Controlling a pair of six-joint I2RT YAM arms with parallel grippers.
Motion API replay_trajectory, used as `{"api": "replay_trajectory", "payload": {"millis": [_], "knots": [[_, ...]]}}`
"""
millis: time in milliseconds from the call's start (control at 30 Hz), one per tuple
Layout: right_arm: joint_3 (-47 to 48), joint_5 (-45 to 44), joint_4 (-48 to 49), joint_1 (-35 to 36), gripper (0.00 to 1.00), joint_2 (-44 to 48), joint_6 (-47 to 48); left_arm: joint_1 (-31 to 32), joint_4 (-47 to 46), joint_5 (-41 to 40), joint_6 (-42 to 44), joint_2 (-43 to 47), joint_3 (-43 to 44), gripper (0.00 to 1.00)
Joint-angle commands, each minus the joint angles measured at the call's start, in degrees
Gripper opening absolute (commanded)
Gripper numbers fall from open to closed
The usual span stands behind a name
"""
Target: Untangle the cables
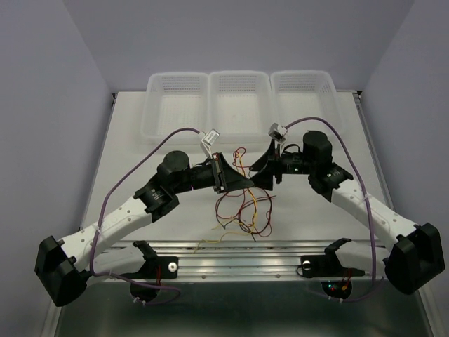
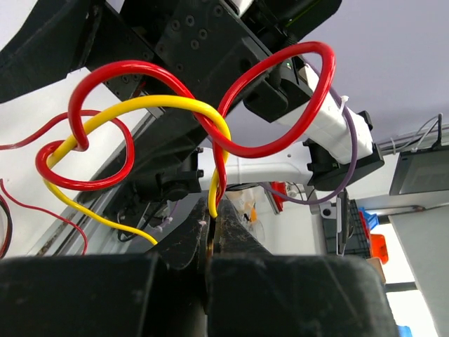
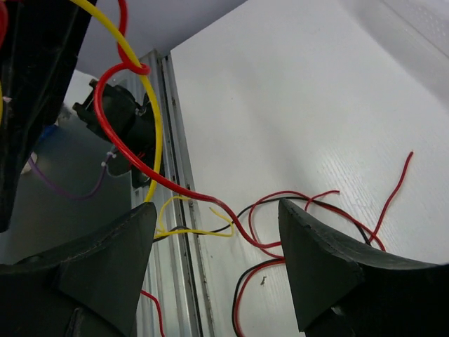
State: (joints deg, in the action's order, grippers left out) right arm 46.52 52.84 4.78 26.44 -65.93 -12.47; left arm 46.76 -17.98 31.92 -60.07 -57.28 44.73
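A tangle of thin red, yellow and black cables [image 1: 243, 209] lies and hangs at the table's middle, near the front edge. My left gripper [image 1: 226, 173] is shut on the ends of a yellow cable [image 2: 151, 104] and a red cable [image 2: 280, 140], which loop together above its jaws [image 2: 212, 223]. My right gripper [image 1: 265, 170] is open and empty, just right of the left one. In the right wrist view its fingers [image 3: 319, 260] stand apart above red and black strands [image 3: 259, 270] on the table, while a red and a yellow cable [image 3: 140, 91] rise up to the left.
Three white mesh baskets [image 1: 238, 98] stand in a row along the back of the table. A metal rail [image 1: 245, 254] runs along the front edge between the arm bases. Thick purple cables run along both arms.
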Motion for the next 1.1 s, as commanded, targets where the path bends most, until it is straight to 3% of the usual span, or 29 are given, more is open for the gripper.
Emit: {"api": "replay_trajectory", "payload": {"millis": [0,233,400,467,533,567,667,700,800,900,933,1000,1033,1067], "knots": [[3.58,0.95,4.71,1.34,0.75,0.63,2.90,0.08,-3.82,1.83,-1.36,-0.11,1.32,0.00],[5.33,-2.92,6.73,1.34,0.74,-2.18,1.31,0.08,-3.73,2.18,-1.27,-0.20,1.15,0.00],[6.82,1.38,10.34,1.34,0.68,-4.55,1.05,0.08,-3.82,2.09,-1.27,-0.38,0.71,0.00],[7.18,2.79,11.21,1.34,0.62,-5.43,0.69,0.08,-3.82,2.27,-1.27,-0.47,0.62,0.00],[7.00,3.93,12.44,1.34,0.48,-5.52,0.08,0.08,-4.00,2.18,-1.27,-0.64,0.53,0.00],[6.39,4.55,13.93,1.34,0.35,-5.35,-1.23,0.08,-4.00,2.09,-1.36,-0.90,0.45,0.00],[5.25,2.55,16.84,1.34,0.17,-4.39,-3.43,0.08,-4.17,2.27,-1.62,-1.35,0.01,0.00],[5.07,-2.69,16.67,1.34,0.01,-3.60,-4.57,0.08,-4.17,2.27,-1.71,-1.52,-0.08,0.00],[5.24,-10.20,14.13,1.34,0.01,-2.97,-4.32,0.00,-4.00,2.27,-1.54,-1.61,-0.61,0.00],[6.65,-10.83,12.80,1.34,0.01,-3.67,-5.72,-0.01,-1.55,1.57,0.21,-1.70,-0.43,0.22],[7.00,-10.74,12.89,1.34,0.01,-4.29,-5.98,-0.01,-0.84,0.87,0.48,-1.61,-0.43,0.38],[7.88,-9.95,12.89,1.34,0.01,-4.73,-6.60,-0.01,0.74,0.16,1.79,-1.09,-0.43,0.51],[8.14,-9.86,12.89,1.34,0.01,-5.08,-6.69,-0.01,1.27,-0.36,2.32,-0.91,-0.35,0.66],[8.58,-9.51,12.80,1.34,0.01,-5.35,-6.69,0.08,2.32,-0.80,2.68,-0.39,-0.35,0.73]]}}
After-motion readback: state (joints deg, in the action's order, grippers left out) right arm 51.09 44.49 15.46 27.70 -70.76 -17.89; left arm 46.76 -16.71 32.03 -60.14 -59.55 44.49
